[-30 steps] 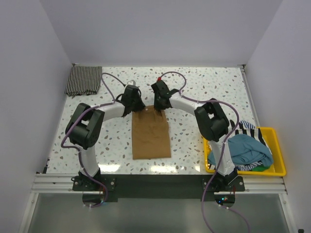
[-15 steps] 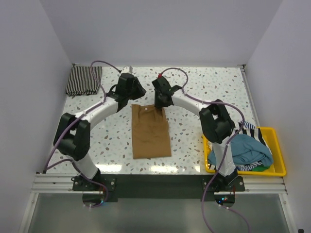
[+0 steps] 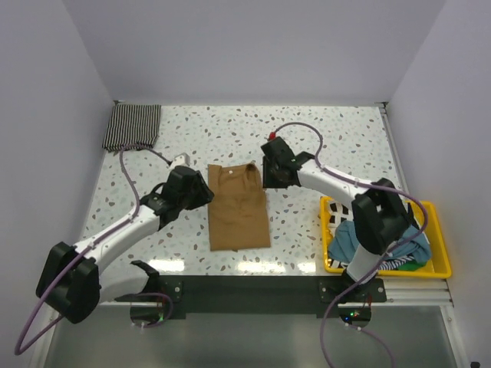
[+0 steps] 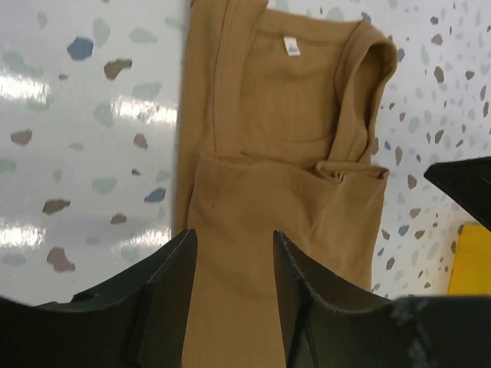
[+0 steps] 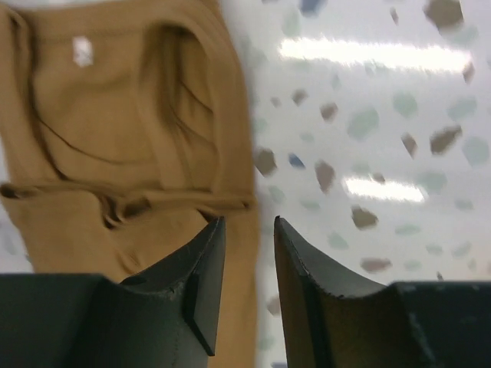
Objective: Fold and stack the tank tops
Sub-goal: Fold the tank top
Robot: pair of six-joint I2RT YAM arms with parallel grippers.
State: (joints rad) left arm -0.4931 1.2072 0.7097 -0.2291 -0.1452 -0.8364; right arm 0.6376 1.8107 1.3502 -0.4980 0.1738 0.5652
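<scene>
The tan-brown tank top (image 3: 238, 205) lies flat in the middle of the table, folded into a narrow strip with its neck end far. It also shows in the left wrist view (image 4: 284, 138) and the right wrist view (image 5: 115, 130). My left gripper (image 3: 201, 192) is open and empty by its left edge (image 4: 234, 238). My right gripper (image 3: 270, 175) is open and empty over its far right edge (image 5: 249, 226). A thin-striped black-and-white tank top (image 3: 133, 126) lies folded at the far left corner.
A yellow bin (image 3: 433, 264) at the near right holds a teal top (image 3: 387, 234) and a broad-striped one (image 3: 390, 203). White walls enclose the table on three sides.
Both grippers have let go of the tan top's far end and pulled back toward me. The left arm has swung far back and to the left. The top lies still.
</scene>
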